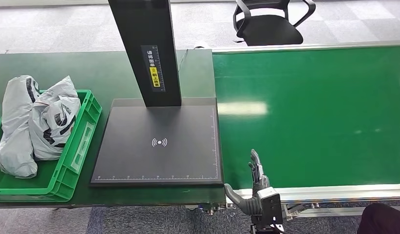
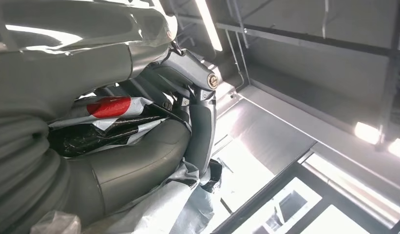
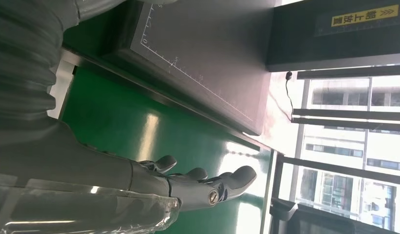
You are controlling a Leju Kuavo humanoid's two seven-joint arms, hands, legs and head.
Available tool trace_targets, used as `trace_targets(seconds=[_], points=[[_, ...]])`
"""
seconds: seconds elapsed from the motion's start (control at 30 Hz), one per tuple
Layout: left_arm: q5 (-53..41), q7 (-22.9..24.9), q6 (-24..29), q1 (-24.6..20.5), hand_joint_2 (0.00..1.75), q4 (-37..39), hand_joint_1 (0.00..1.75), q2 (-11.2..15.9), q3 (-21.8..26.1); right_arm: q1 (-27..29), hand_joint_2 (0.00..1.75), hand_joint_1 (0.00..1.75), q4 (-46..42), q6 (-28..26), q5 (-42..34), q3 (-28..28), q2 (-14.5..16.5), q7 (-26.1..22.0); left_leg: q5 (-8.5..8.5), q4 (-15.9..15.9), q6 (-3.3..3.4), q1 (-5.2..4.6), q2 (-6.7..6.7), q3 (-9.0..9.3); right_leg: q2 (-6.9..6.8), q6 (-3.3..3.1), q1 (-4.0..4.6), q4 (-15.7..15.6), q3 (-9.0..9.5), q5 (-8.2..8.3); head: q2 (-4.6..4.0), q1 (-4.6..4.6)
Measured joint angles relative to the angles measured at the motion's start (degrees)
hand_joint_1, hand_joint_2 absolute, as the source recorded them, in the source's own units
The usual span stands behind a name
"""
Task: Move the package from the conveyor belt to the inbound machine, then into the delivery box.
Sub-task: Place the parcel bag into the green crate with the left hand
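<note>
In the left wrist view my left hand [image 2: 139,146] grips a grey plastic package [image 2: 107,109] with black print and a red spot; the bag bulges between thumb and fingers, with the ceiling behind. My right hand [image 1: 256,187] hovers at the near edge of the green conveyor belt [image 1: 310,112], fingers stretched out and apart, holding nothing. The right wrist view shows that hand [image 3: 178,187] over the belt [image 3: 115,122] beside the machine plate [image 3: 207,53]. The inbound machine's black plate [image 1: 159,146] lies bare under its post [image 1: 146,48]. Two grey packages [image 1: 47,122] lie in the green delivery box [image 1: 85,126].
The green box stands at the table's left front corner, with a gap between it and the plate. A black office chair [image 1: 268,24] stands beyond the belt. A dark rounded object [image 1: 383,219] shows at the lower right, below the belt's metal rail.
</note>
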Motion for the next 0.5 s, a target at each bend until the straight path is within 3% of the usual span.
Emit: trace_targets(seconds=[0.27, 0.5], points=[[-8.62, 0.13, 5.68, 1.11, 1.75, -2.30, 1.75, -5.30, -5.00, -0.95, 1.75, 0.00, 0.00, 0.50, 0.05, 0.21, -0.03, -0.01, 0.12, 0.00, 0.05, 0.04, -0.32, 0.20, -0.24, 0.00, 0.05, 0.02, 0.33, 0.03, 0.00, 0.00], [-10.89, 2.63, 7.23, -4.68, 1.75, -0.19, 1.75, -3.81, -10.16, -1.16, 1.75, 0.00, 0.01, 0.76, 0.23, 0.31, -0.02, 0.02, 0.17, 0.01, 0.03, 0.08, -0.42, 0.30, -0.35, -0.02, 0.08, 0.02, 0.33, 0.04, 0.00, -0.01]])
